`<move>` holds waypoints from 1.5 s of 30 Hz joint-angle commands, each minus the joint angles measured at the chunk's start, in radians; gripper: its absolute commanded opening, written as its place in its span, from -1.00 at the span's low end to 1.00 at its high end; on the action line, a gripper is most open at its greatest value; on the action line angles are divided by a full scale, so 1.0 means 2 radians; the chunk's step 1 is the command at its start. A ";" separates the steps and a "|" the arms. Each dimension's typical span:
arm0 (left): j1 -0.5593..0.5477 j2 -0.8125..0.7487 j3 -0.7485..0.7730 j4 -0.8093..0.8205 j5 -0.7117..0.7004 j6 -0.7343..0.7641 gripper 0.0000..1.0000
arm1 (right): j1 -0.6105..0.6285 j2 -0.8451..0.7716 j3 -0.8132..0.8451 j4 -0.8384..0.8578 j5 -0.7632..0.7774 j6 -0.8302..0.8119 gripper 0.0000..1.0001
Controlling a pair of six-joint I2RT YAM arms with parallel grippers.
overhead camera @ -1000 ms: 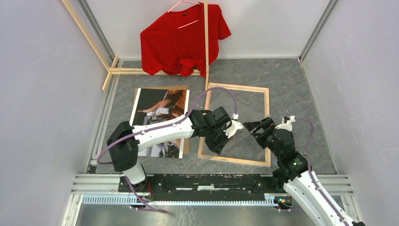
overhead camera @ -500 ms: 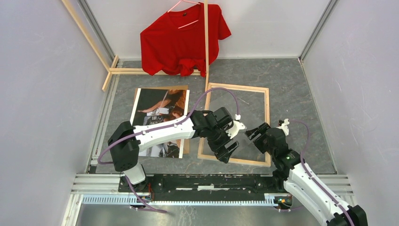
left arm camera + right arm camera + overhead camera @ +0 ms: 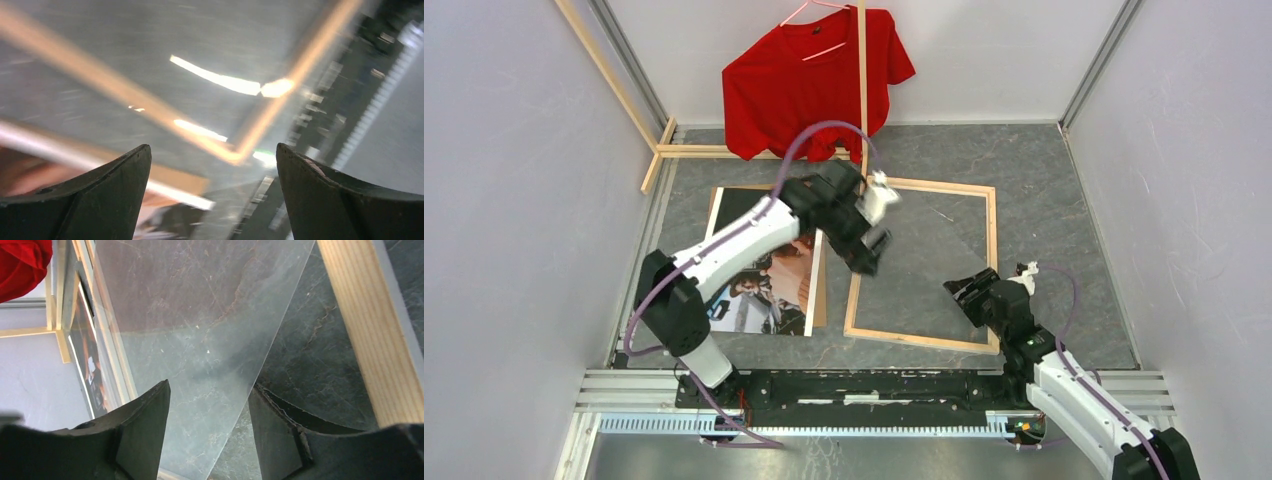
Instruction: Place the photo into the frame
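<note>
Bare-wood frame, glossy clear sheet, matt stone-look tabletop.

1. The frame is pale bare wood with a fine grain.
2. The photo has dark, orange and tan tones.
3. The table is dark grey with thin lighter veins, like stone.
4. The T-shirt is plain red.
5. The left arm is white with black joints, and its cable is purple.
6. The sheet is clear, without colour.
</note>
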 commanded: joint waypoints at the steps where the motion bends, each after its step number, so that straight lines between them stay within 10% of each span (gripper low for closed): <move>1: 0.102 -0.019 0.004 0.026 -0.110 0.130 1.00 | -0.002 0.009 -0.022 0.015 -0.040 0.014 0.35; 18: 0.162 0.090 -0.115 0.375 -0.334 0.216 0.91 | 0.002 0.035 -0.071 0.100 -0.133 0.025 0.50; 38: 0.162 0.096 -0.136 0.273 -0.226 0.239 0.93 | -0.100 0.119 -0.016 0.191 -0.193 -0.066 -0.01; 45: 0.169 0.088 -0.117 0.237 -0.186 0.229 0.93 | -0.100 0.082 -0.011 0.107 -0.201 -0.091 0.40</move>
